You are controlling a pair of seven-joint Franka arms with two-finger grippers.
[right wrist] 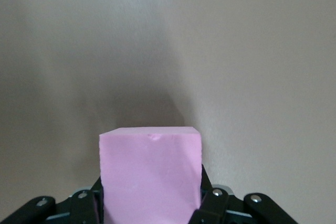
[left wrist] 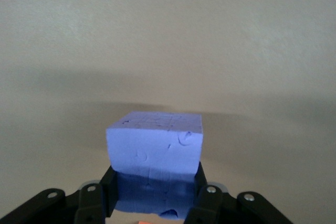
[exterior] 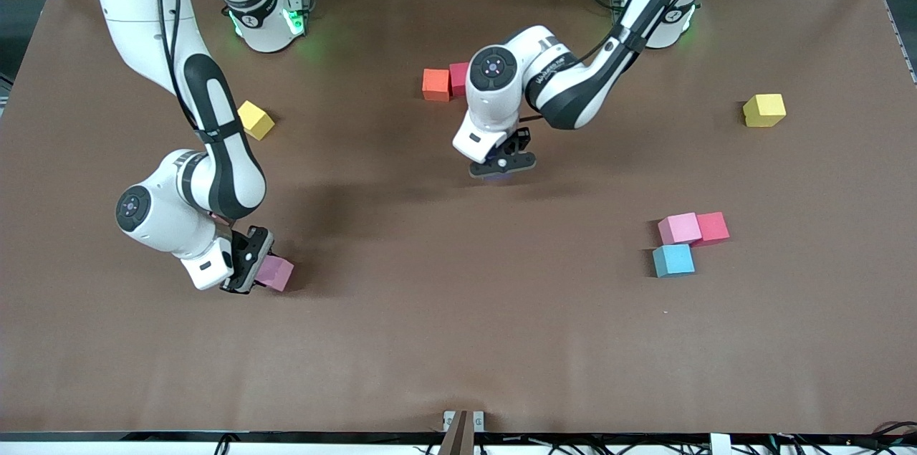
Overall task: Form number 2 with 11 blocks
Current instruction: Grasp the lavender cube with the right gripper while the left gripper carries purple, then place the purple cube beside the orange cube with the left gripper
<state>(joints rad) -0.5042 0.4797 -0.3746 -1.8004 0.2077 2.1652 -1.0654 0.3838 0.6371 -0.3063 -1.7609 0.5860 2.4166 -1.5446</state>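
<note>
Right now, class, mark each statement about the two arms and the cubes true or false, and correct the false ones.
1. The left gripper is shut on a purple cube. True.
2. The right gripper is at a green cube. False: a pink cube sits between its fingers, on the table.
3. Two yellow cubes are on the table. True: one toward the right arm's end, one toward the left arm's.
4. The light blue cube stands alone. False: it is beside a pink cube and a red cube.
5. The orange cube is stacked on another cube. False: it sits on the table beside a red one.
</note>
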